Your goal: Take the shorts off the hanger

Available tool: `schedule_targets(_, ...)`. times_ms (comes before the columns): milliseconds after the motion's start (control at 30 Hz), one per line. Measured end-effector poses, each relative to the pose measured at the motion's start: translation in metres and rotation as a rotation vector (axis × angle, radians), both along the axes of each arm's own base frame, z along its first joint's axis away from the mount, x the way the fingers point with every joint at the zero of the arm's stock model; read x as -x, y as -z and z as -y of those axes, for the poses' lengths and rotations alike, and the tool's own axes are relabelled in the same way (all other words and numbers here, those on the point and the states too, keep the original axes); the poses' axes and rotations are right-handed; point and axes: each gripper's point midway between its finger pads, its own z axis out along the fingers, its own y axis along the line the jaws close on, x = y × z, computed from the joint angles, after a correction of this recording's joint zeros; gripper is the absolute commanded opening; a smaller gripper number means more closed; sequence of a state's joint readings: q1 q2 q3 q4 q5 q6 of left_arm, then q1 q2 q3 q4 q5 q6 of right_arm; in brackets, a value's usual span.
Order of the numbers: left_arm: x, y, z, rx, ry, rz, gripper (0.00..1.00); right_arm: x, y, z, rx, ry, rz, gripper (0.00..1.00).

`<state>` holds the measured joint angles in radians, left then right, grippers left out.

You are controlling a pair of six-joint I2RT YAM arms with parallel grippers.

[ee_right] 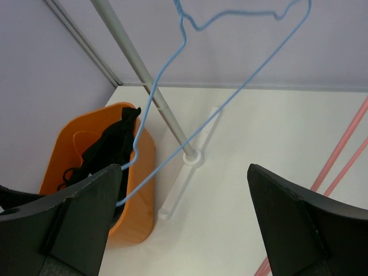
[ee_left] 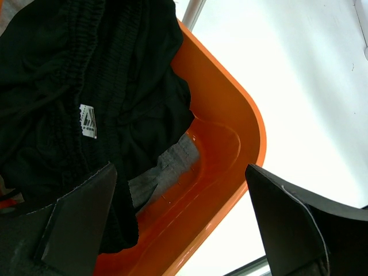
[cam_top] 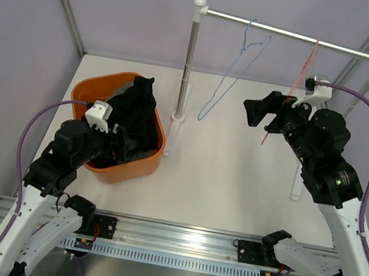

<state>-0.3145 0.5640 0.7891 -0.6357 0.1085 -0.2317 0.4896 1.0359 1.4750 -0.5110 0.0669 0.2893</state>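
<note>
The blue hanger (ee_right: 230,87) and the pink hanger (cam_top: 304,66) hung bare. The black shorts (cam_top: 134,118) lay heaped in the orange tub (cam_top: 129,167) at the worktop's (cam_top: 236,168) 9 o'clock, with the grey shorts (ee_left: 167,169) under them. The left hand (ee_left: 180,172) hovered released just over the heap — a careless pull-away could snag cloth and drag it over the rim. The right hand (cam_top: 264,111), released at 2 o'clock, sat near the pink hanger — a swing might unhook it.

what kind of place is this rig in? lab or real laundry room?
Looks like a lab test cell, not a home: plain panel walls, both arms bolted to an aluminium rail, and a small tabletop clothes rack with two bare hangers beside an orange tub holding the shorts.
</note>
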Motion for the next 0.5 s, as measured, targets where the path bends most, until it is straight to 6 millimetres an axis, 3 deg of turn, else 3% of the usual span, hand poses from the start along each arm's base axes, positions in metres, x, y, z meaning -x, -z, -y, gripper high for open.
schedule_targets(333, 0.001, 0.0, 0.001, 0.001, 0.005, -0.001, 0.99, 0.034, 0.096, 0.016, 0.035, -0.003, -0.114, 0.99)
schedule_targets(500, 0.003, -0.004, 0.001, 0.007, 0.008, 0.019, 0.99, 0.044, 0.1, 0.022, 0.028, -0.003, -0.1, 1.0)
